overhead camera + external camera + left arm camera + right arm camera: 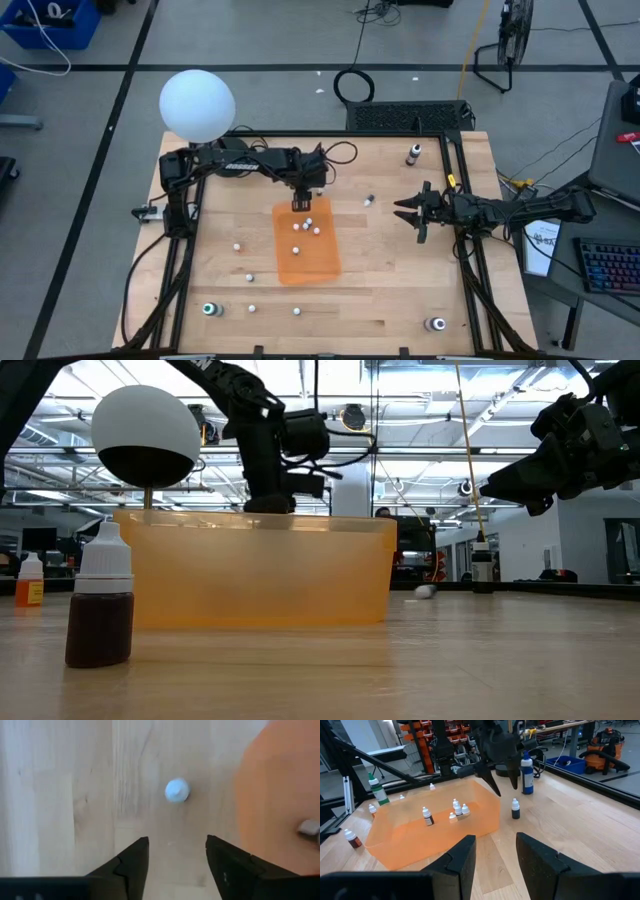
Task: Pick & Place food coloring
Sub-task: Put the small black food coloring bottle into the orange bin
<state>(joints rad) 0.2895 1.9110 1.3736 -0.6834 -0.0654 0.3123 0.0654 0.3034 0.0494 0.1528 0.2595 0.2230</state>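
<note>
In the low view a small brown-filled food coloring bottle (100, 605) with a white cap stands closest, on the tabletop (400, 670) just in front of the orange bin (260, 570). Behind the bin rise the left arm and the large white globe (146, 435); a tall dark bottle (483, 567) stands far off.

From above, the left claw (299, 204) hangs at the bin's far edge, several bottles (305, 227) already lying inside. Others are scattered on the wood, one (369, 200) between the two arms. The right claw (408, 211) waits near the right side, fingers apart.

The left wrist view shows the left claw's fingers (132, 865) spread and empty above a pale-capped bottle (177, 790) beside the bin's rim. The bottle sits on the claw's centre line; the rim lies off to the right.

The right wrist view shows a dark bottle (516, 809) standing near the bin wall.
</note>
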